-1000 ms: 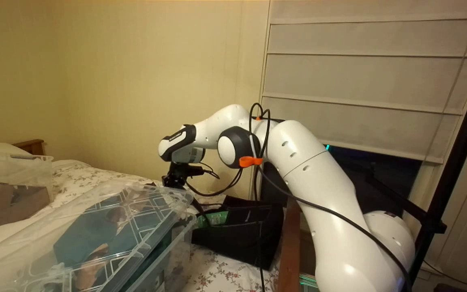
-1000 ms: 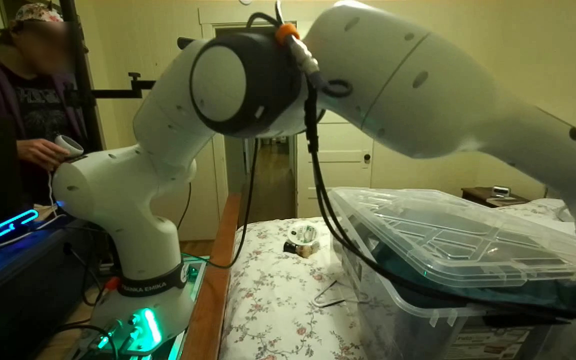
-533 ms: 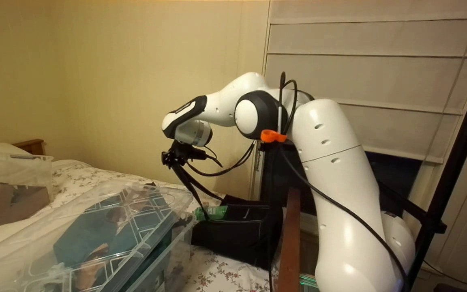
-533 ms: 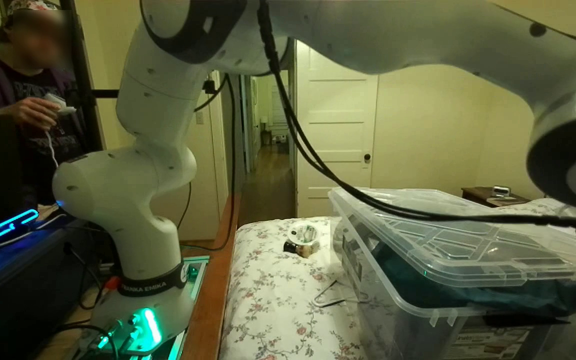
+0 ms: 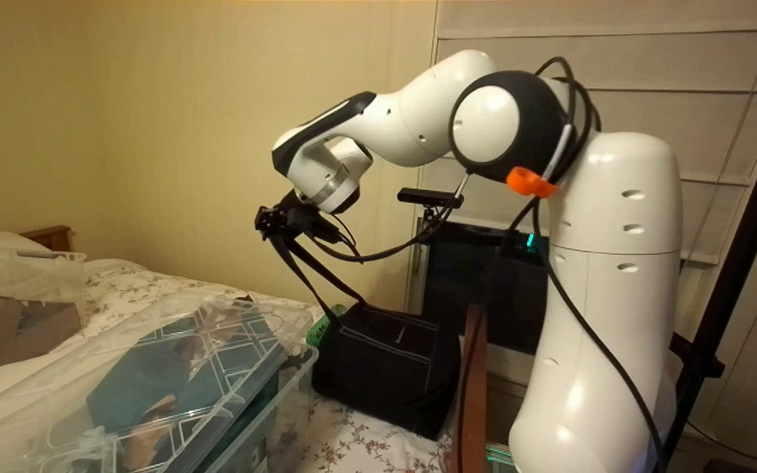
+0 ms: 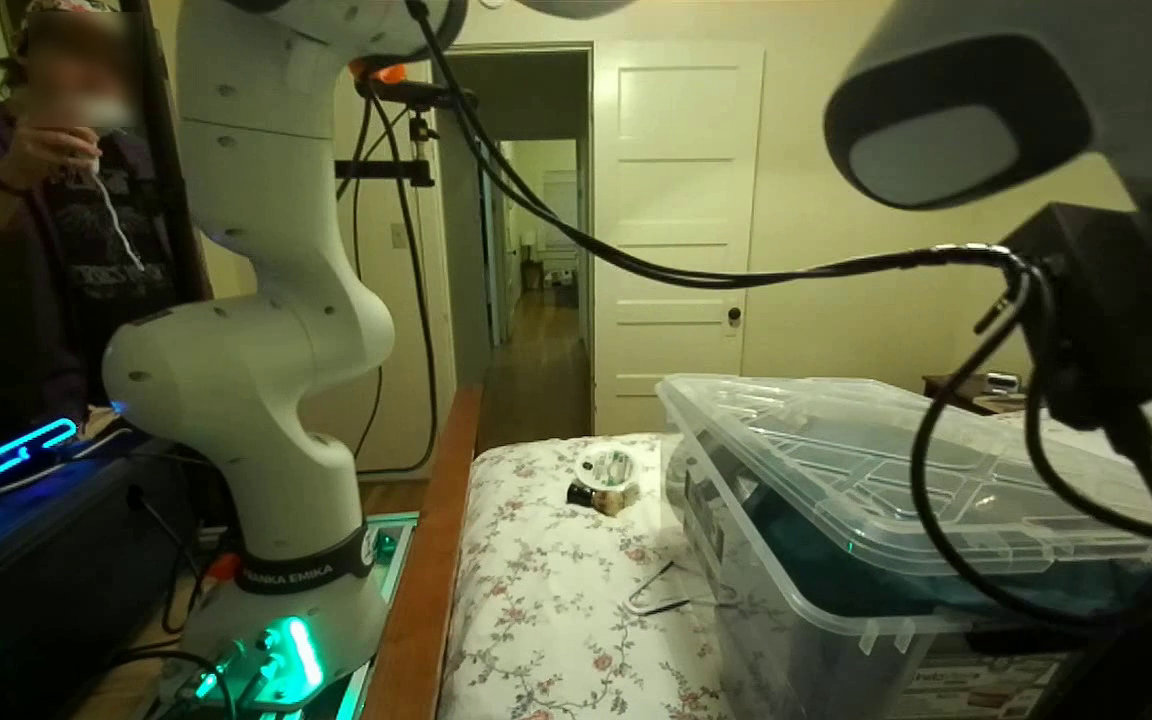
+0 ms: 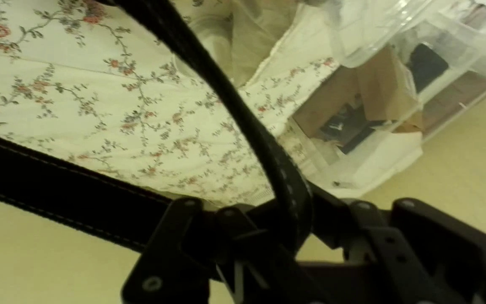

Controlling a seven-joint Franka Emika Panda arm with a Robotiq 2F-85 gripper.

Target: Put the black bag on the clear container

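The pincer is narrow, pinched on the strap, whose two runs rise straight from the black bag in an exterior view; the broad fabric body would be awkward to grip, so the thin strap is presumably the sensible hold. The bag stands on the bed near the corner where the edge with the wooden rail meets the edge along the wall, between that rail and the clear container. Its base seems to rest on the bed, so I judge this to be the start of the lift, with the strap drawn taut to take the weight. Something green shows by its top; whether inside or behind, I cannot tell. The container lies farther in from the railed edge, its lid askew above the rim, probably because the teal cloth packed beneath props it up. A loose lid could shift under a floppy bag, so the next move should raise the bag's base well clear of the lid before carrying it over, then lower it slowly near the lid's middle
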